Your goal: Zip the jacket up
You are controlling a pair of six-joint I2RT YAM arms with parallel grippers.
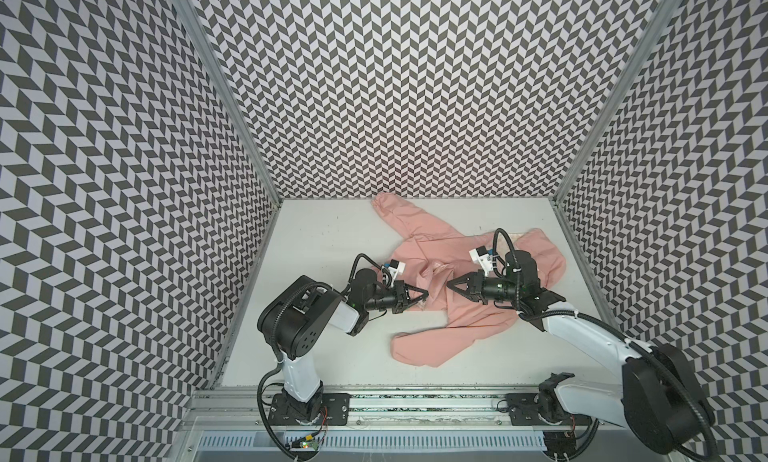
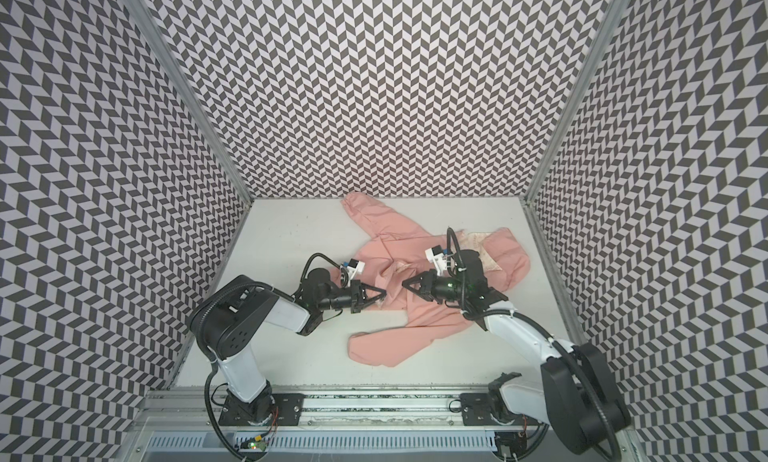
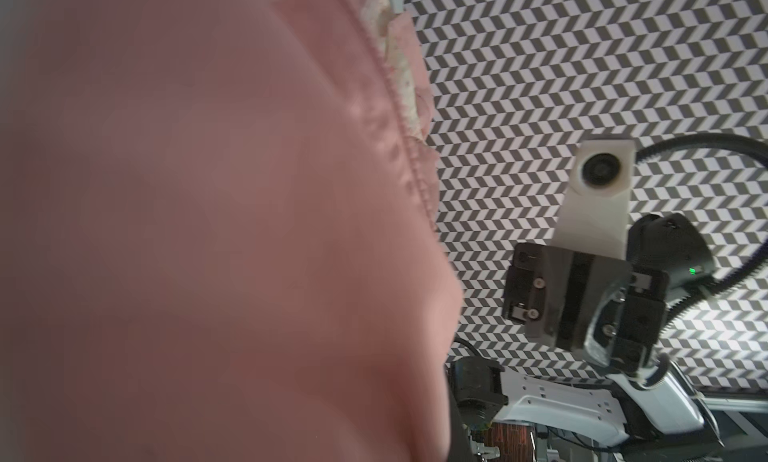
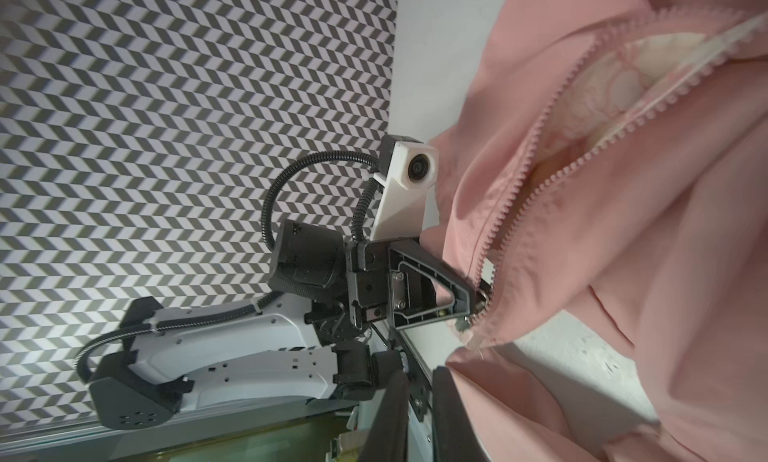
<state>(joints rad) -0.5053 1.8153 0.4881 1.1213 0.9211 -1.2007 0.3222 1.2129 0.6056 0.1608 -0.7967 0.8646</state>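
Left gripper (image 4: pixel 473 308): clamped on the jacket (image 1: pixel 436 244) at the bottom end of the zipper (image 4: pixel 519 190); a metal piece, probably the slider (image 4: pixel 482 294), sits at its tip.
Right gripper (image 1: pixel 451 283): faces the left one, just apart from it, over the cloth. Its jaws are nearly together, but I cannot tell whether they have met.
Jacket: rumpled on the desk (image 1: pixel 324 248), centre-right, front gaping.
Risk: a pull may drag the cloth from the pinch. The curved, slack teeth or the cream lining (image 4: pixel 602 86) could jam the slider, and tips this near may collide.
Views: the right wrist view best shows teeth, lining and pinch. The left wrist view is mostly blurred pink. Both top views show the whole layout.
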